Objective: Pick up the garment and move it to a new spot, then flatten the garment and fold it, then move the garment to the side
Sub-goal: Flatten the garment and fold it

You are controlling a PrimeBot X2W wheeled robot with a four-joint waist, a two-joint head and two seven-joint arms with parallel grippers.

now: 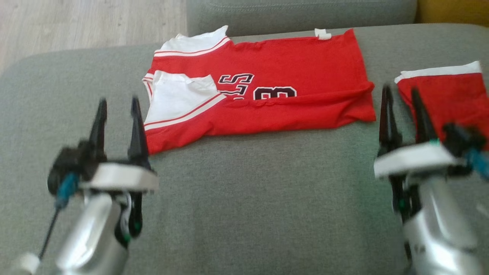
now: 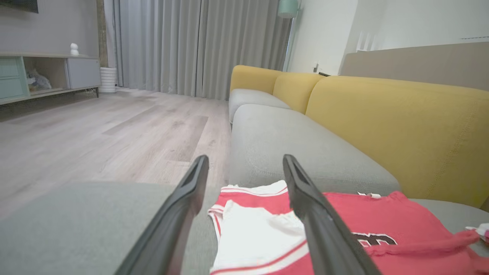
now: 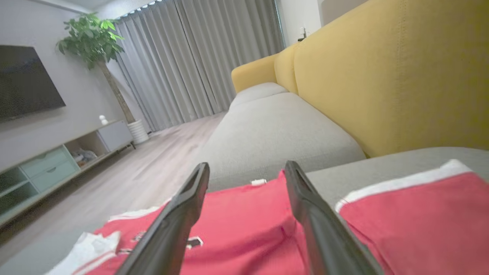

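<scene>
**Head view, near to far.** At 7 o'clock is the left gripper [image 1: 119,102] and at 4 o'clock the right gripper [image 1: 400,91]. Both hover over the grey seat [image 1: 248,183], fingers spread, nothing between them.

Just beyond, at 12 o'clock, the jersey [image 1: 298,68] lies flat on the seat. Its near edge is turned up over the lower half of the lettering. Its long axis runs from 9 to 3 o'clock, with the white-trimmed sleeve and collar end pointing to 9 and the hem to 3. The left gripper stands just beside the sleeve corner, and the right gripper just off the hem corner.

At 3 o'clock, near the hem but apart from it, lies a second garment [image 1: 454,95], red with a white band. Farthest, at 11 o'clock, is the floor [image 1: 76,23].

**Step in hand, as judged.** Folding, with one lengthwise fold laid and the cloth free of both grippers. The next move probably calls for a fresh grasp at the end corners. Both grippers should close on the doubled cloth together, so the layers do not slip apart.
</scene>
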